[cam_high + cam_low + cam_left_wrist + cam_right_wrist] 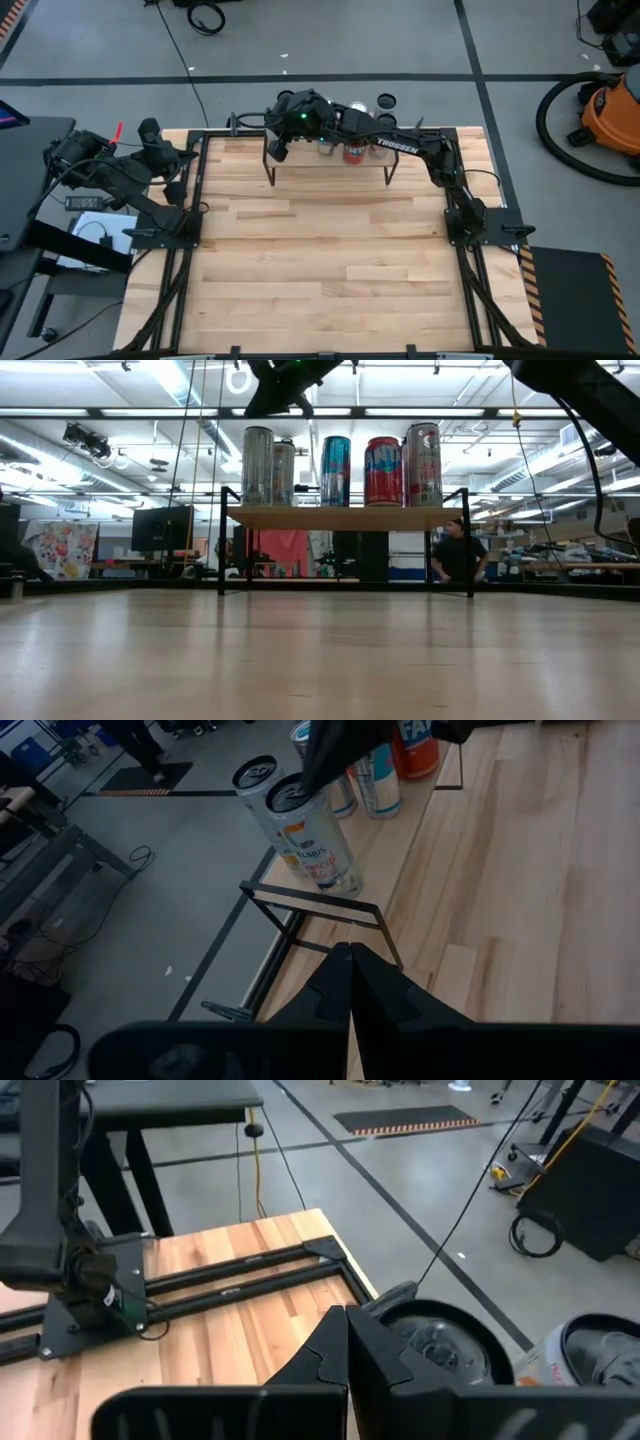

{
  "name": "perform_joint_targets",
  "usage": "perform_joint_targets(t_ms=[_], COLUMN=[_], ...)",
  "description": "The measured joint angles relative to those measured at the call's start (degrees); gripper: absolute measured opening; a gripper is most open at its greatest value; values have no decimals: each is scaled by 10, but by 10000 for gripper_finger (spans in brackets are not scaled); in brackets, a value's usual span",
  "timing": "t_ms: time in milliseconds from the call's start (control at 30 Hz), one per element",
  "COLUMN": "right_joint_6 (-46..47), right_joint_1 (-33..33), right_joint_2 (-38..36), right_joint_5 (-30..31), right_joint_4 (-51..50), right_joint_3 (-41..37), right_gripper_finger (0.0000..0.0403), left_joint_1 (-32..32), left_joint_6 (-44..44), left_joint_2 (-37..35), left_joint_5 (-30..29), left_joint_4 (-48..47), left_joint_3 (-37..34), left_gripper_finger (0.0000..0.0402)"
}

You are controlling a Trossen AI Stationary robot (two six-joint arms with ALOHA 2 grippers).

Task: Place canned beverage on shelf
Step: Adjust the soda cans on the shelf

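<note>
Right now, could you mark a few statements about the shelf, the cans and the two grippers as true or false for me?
1. Five cans stand upright on the shelf. True.
2. The red can lies on its side on the tabletop. False: it stands upright on the shelf, between the blue can and a white can.
3. The right gripper is shut and holds nothing. True.
4. The left gripper is open around a can. False: it is shut and empty, and its arm waits at the table's left edge.
5. The right arm reaches over the shelf. True.
</note>
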Motion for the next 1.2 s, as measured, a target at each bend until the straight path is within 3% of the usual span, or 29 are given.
perform_joint_targets(t_ms=[400, 533, 900, 1200], right_joint_6=[4, -30, -49, -50], right_joint_1=[-5, -4, 12, 13], right_joint_2=[0, 0, 0, 0], right_joint_5=[2, 34, 31, 27], right_joint_4=[-18, -19, 56, 59], right_joint_3=[0, 0, 0, 0], right_gripper_finger=[4, 5, 22, 18], left_joint_1=[0, 0, 0, 0], left_joint_6=[0, 0, -1, -7], left_joint_2=[0, 0, 0, 0], left_joint_5=[0, 0, 0, -1], left_joint_4=[0, 0, 0, 0], left_joint_3=[0, 0, 0, 0], left_gripper_finger=[7, 7, 7, 7])
